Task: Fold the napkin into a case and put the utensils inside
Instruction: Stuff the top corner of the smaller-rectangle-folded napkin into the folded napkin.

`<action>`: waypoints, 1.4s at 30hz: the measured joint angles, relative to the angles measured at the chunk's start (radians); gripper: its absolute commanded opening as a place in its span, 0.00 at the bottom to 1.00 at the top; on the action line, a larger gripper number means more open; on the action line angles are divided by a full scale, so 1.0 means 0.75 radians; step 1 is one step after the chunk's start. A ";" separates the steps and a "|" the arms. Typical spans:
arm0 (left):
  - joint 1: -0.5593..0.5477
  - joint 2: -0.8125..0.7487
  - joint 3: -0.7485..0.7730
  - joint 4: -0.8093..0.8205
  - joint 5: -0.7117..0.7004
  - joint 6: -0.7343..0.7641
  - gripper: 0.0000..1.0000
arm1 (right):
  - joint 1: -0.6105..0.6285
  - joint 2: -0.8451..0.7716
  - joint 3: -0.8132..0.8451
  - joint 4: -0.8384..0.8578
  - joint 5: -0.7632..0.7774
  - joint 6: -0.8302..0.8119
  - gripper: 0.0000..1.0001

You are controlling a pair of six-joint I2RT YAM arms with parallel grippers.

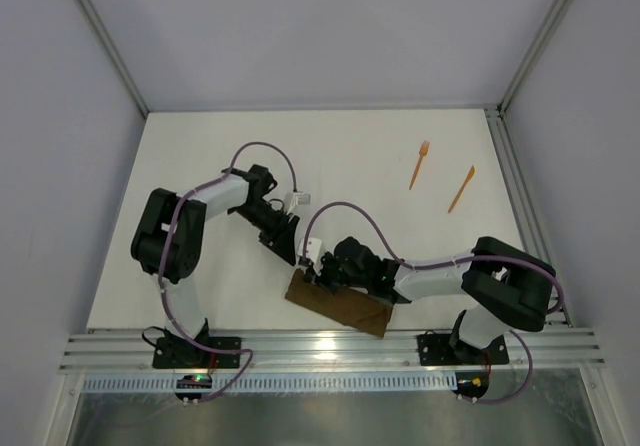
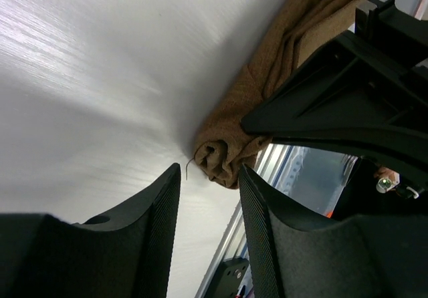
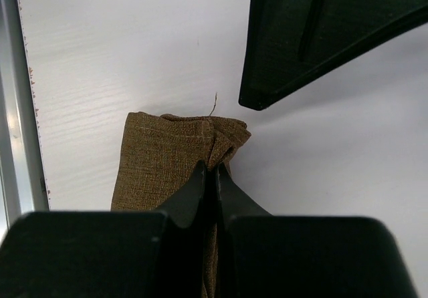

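Right claw (image 3: 215, 169) tight on case (image 3: 159, 152) edge

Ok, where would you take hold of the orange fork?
Probably mid-handle, from straight above, closing across its narrow width. The fork lies flat on the table, tines at its far end, well apart from the other utensil, so both sides are free.

One napkin (image 1: 345, 309), two orange utensils (image 1: 419, 164)

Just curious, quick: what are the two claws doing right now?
Left gripper: open, holding nothing.
Right gripper: closed, pinching the napkin.
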 measured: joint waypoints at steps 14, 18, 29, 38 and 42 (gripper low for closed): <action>0.000 0.067 0.005 0.006 0.042 0.042 0.46 | -0.062 0.001 0.011 0.021 -0.083 -0.080 0.03; -0.001 0.093 0.006 -0.018 0.060 0.070 0.33 | -0.102 0.001 -0.001 0.065 -0.151 -0.071 0.03; 0.069 0.127 0.173 -0.152 0.164 0.154 0.37 | -0.159 -0.074 -0.041 0.075 -0.279 -0.065 0.03; 0.025 0.127 0.146 -0.286 0.179 0.294 0.47 | -0.159 -0.218 -0.073 -0.016 -0.337 -0.108 0.03; -0.030 0.124 0.143 -0.373 0.211 0.388 0.45 | -0.159 -0.247 -0.070 -0.065 -0.361 -0.133 0.03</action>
